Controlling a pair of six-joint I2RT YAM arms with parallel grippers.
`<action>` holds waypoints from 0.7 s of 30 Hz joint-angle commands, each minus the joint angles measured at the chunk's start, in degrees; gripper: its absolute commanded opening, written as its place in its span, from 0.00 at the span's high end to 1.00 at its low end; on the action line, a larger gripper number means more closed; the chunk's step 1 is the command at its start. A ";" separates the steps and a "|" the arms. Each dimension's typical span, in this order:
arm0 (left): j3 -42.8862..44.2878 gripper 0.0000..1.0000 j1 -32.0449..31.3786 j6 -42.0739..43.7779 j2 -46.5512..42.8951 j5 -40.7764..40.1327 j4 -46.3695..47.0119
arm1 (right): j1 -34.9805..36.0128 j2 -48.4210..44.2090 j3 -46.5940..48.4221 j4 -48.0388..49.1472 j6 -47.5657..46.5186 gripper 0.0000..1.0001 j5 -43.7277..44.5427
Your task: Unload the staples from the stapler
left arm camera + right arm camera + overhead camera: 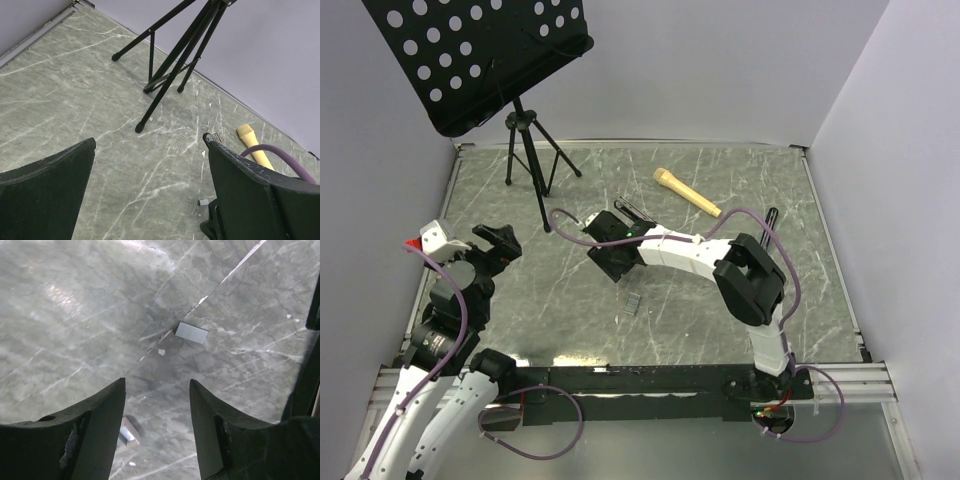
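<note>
The black stapler (635, 213) lies on the marble table (726, 326), hinged open, just behind my right gripper (617, 268). A small silvery strip of staples (634, 303) lies flat on the table in front of that gripper. The right wrist view shows the staples (191, 332) ahead of the fingertips and a second silvery piece (127, 432) beside the left finger (100, 425). My right gripper (157, 384) is open over bare table, nothing between the fingers. My left gripper (498, 238) hovers at the left, wide open (150, 141) and empty.
A tan stick-like handle (685, 190) lies behind the stapler, and it also shows in the left wrist view (254, 145). A music stand's tripod (530, 150) stands at the back left. A slim dark pen (772, 218) lies at the right. Raised rails edge the table.
</note>
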 commanded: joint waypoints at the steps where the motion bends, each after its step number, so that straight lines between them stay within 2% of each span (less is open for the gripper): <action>1: -0.26 0.01 -0.19 0.55 -0.50 -0.81 1.62 | -0.14 2.02 2.91 1.88 4.08 0.37 2.52; 13: -0.35 0.01 -0.19 0.72 -0.41 -0.90 1.80 | -1.90 6.50 6.51 0.30 9.00 0.34 5.41; 21: -0.35 0.01 -0.19 0.72 -0.32 -0.81 1.97 | -0.24 -0.08 3.36 -4.89 17.52 0.34 2.96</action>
